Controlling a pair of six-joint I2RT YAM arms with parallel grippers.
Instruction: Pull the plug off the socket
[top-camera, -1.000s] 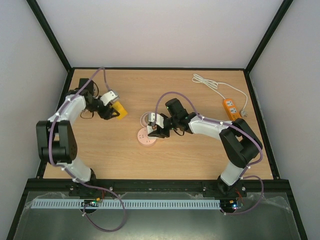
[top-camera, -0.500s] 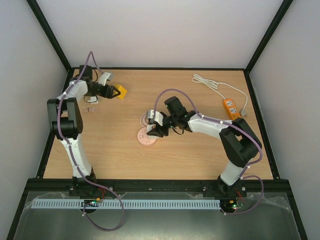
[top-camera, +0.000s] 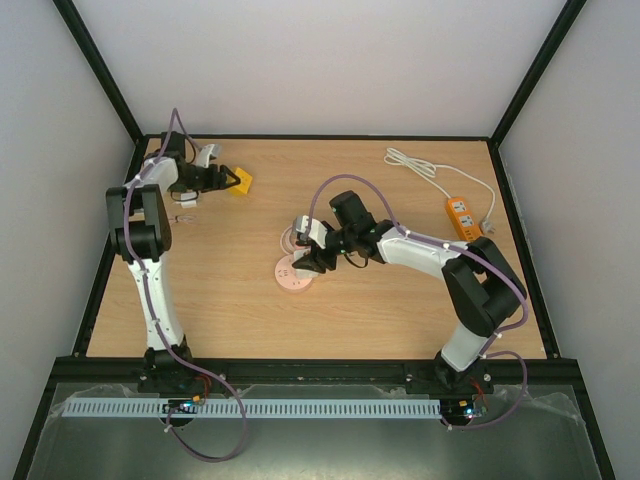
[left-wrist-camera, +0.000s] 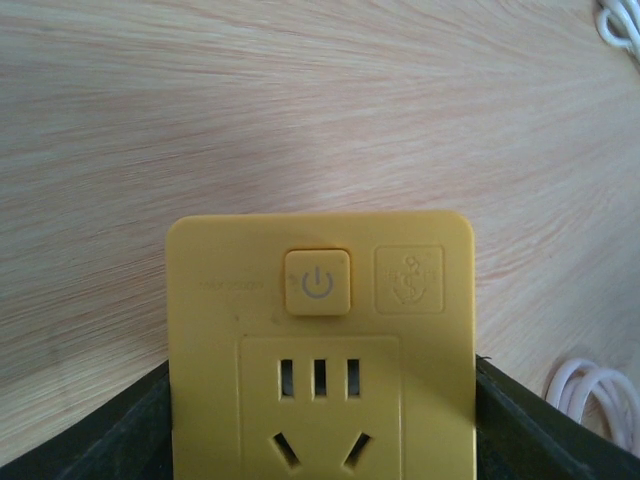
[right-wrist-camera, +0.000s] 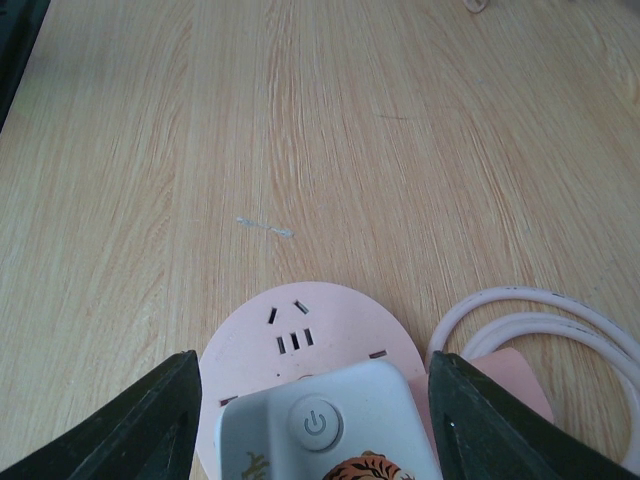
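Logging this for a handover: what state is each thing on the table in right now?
yellow adapter: held in left claw, away from the pink socket.
white adapter: seated on the pink socket, between the fingers of the right claw; grip unclear.
pink socket: lying flat, some slots exposed.
orange power strip: flat, untouched, far right.

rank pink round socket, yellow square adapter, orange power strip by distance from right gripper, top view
1. pink round socket, centre, under white plug in right gripper
2. yellow square adapter, far left, in left gripper
3. orange power strip, far right
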